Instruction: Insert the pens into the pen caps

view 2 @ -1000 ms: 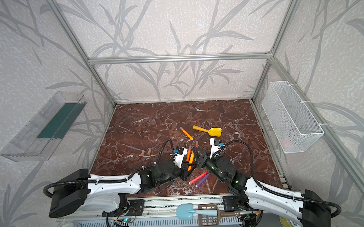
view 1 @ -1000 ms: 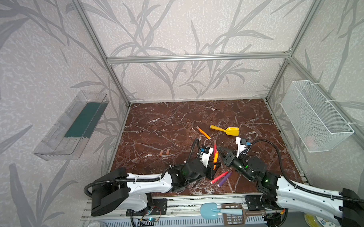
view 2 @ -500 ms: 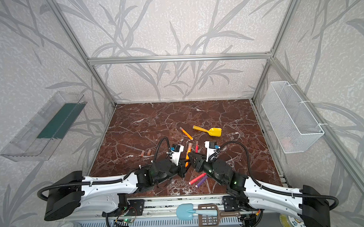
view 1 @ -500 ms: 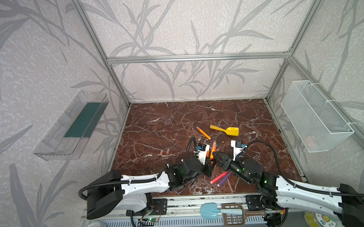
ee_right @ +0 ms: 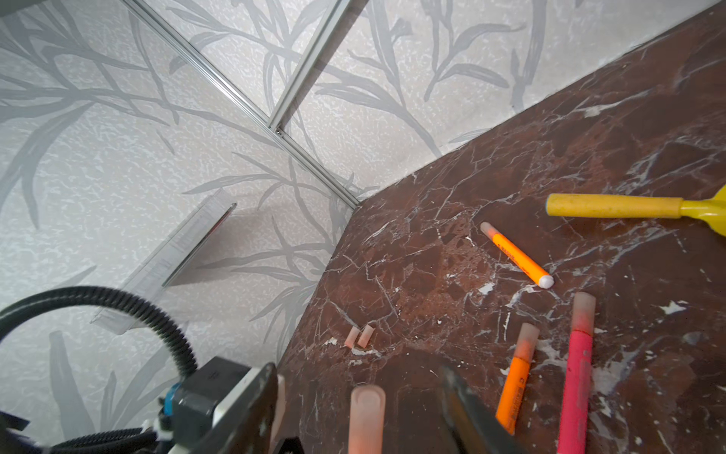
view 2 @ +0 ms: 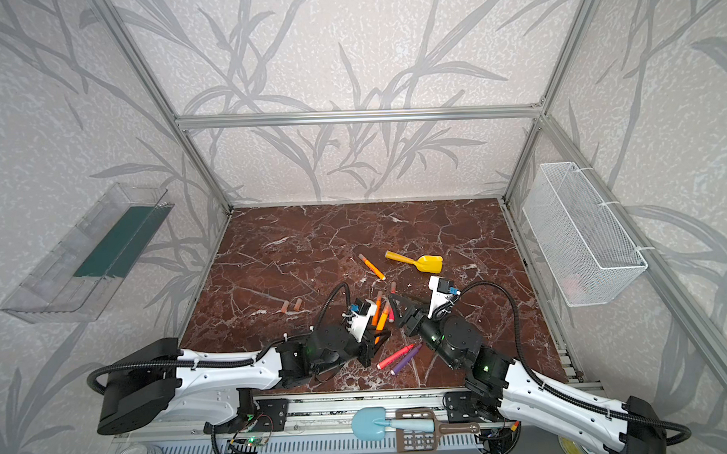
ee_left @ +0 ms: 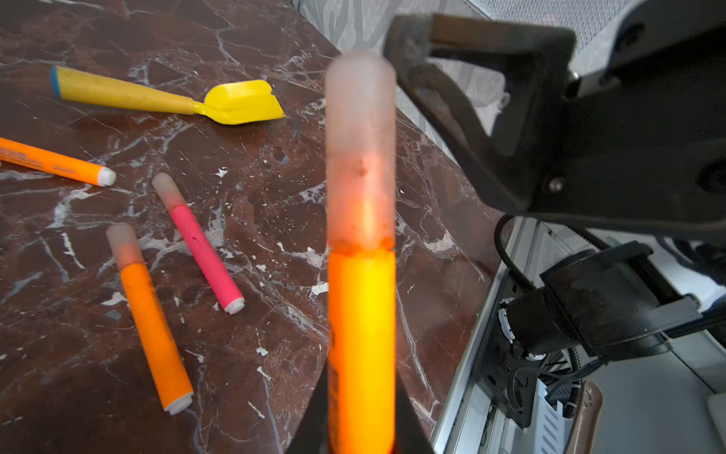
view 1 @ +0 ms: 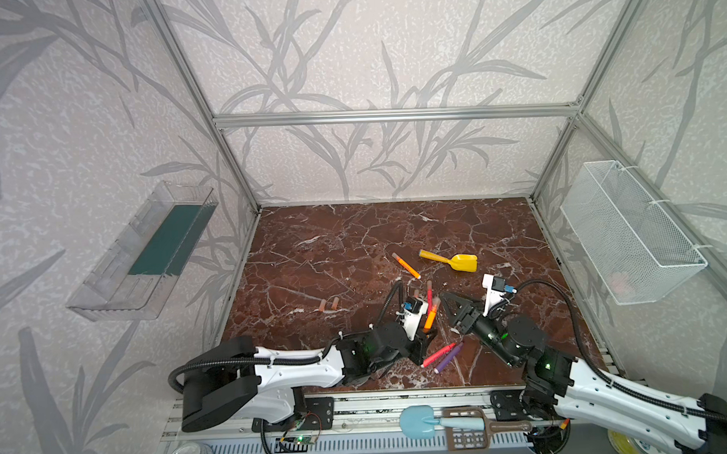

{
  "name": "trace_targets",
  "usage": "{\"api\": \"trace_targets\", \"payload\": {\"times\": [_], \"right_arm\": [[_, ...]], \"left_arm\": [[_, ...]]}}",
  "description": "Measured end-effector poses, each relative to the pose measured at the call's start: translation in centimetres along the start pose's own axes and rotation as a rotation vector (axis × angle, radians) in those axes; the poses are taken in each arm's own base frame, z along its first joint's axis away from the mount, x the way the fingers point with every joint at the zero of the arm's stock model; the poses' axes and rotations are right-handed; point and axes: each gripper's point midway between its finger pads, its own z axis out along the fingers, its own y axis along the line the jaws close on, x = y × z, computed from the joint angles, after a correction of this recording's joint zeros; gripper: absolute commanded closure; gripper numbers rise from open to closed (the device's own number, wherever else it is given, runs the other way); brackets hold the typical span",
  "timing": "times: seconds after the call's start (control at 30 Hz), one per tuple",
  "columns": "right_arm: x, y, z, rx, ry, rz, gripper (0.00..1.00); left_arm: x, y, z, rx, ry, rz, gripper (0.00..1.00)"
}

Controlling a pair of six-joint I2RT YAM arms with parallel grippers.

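In a top view the left gripper (view 1: 426, 330) is clamped on an orange pen (view 1: 430, 317) near the table's (view 1: 333, 245) front. The right gripper (view 1: 448, 309) stands parted beside it. The left wrist view shows a cap (ee_left: 360, 157) seated on that pen. The right wrist view shows this cap between spread fingers (ee_right: 251, 408).

Nothing reads clearly (print on held orange pen (ee_left: 361, 334) blurs).
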Motion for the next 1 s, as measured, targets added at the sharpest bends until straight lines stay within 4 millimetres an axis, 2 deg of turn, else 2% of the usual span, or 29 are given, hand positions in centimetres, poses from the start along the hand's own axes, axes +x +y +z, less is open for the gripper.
{"api": "trace_targets", "payload": {"times": [0.17, 0.43, 0.67, 0.97, 1.0], "right_arm": [[1.1, -0.9, 1.6, 0.036, 0.058, -0.007, 0.39], [1.5, -0.3, 2.1, 0.012, 0.075, 0.018, 0.50], [2.0, -0.3, 2.7, 0.015, 0.095, 0.024, 0.70], [2.3, -0.9, 3.0, 0.039, 0.105, 0.023, 1.00], [2.3, -0.9, 3.0, 0.038, 0.106, 0.023, 1.00]], "left_arm": [[0.9, -0.8, 0.7, 0.014, 0.029, 0.031, 1.00], [0.4, -1.1, 1.0, 0.017, 0.018, 0.042, 1.00], [-0.1, -1.5, 1.3, 0.023, 0.012, 0.047, 1.00], [-0.2, -1.4, 1.3, 0.017, 0.005, 0.046, 1.00], [-0.3, -1.4, 1.2, 0.015, 0.004, 0.046, 1.00]]}}
